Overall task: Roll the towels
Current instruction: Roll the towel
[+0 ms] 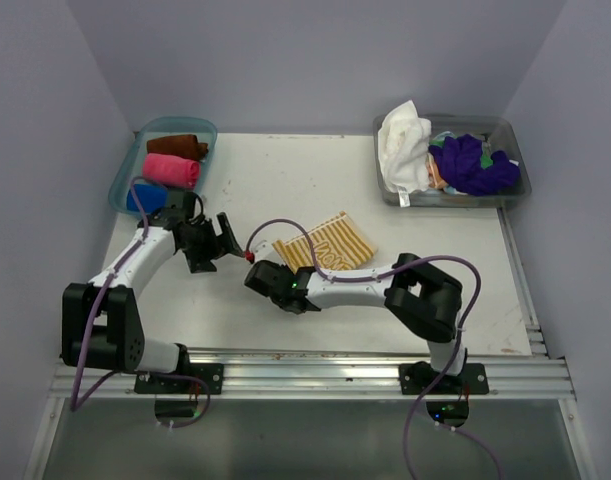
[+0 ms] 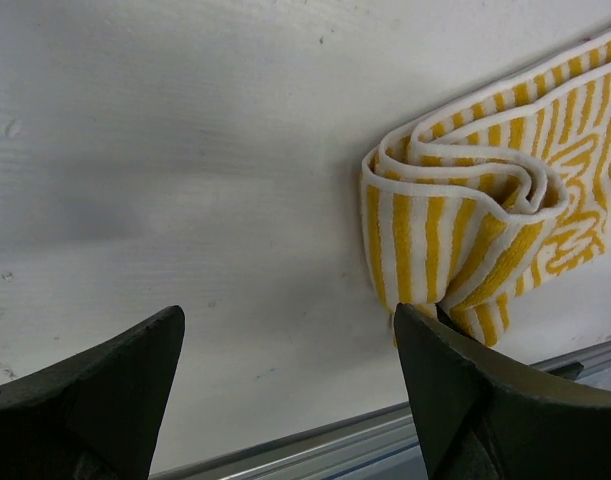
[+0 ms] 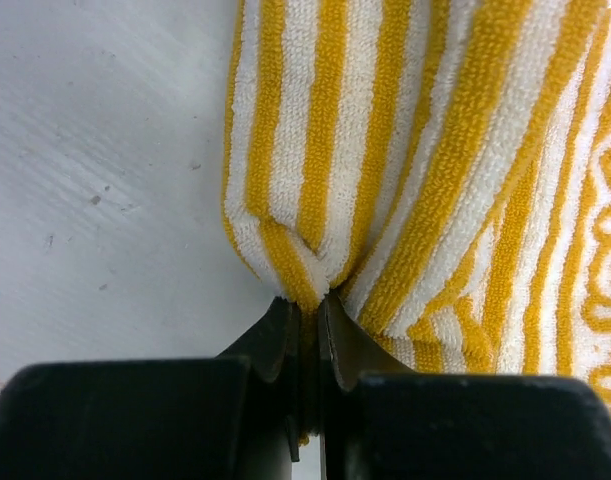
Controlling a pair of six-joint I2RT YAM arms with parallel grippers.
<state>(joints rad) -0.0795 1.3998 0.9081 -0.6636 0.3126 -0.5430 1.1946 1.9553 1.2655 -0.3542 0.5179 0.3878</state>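
The striped towel [image 3: 435, 180] is looped terry, with mustard-yellow bands on white and a yellow scroll pattern woven along one end. It lies near the middle of the white table [image 1: 285, 180]. Its near-left end is turned over into a loose, soft curl of a few layers, and the rest lies flat.

The right gripper [image 3: 310, 305] has its black jaws pressed together on a pucker of cloth at that curled end, and the fabric bunches into a small ridge where they bite. The right arm reaches low across the table from its base, with the forearm pointing left and the wrist close to the surface.

The left gripper [image 2: 285, 400] hovers just left of the towel, its wedge-shaped black jaws spread wide with nothing between them. The left arm is bent and angles in toward the middle.

The blue-tinted tray [image 1: 120, 180] at the far left holds a brown roll [image 1: 178, 146], a pink roll [image 1: 172, 170] and a blue roll [image 1: 143, 197]. The clear tray [image 1: 520, 150] at the far right holds a crumpled white towel [image 1: 403, 145], draped over its rim, and a rumpled purple towel [image 1: 472, 165].
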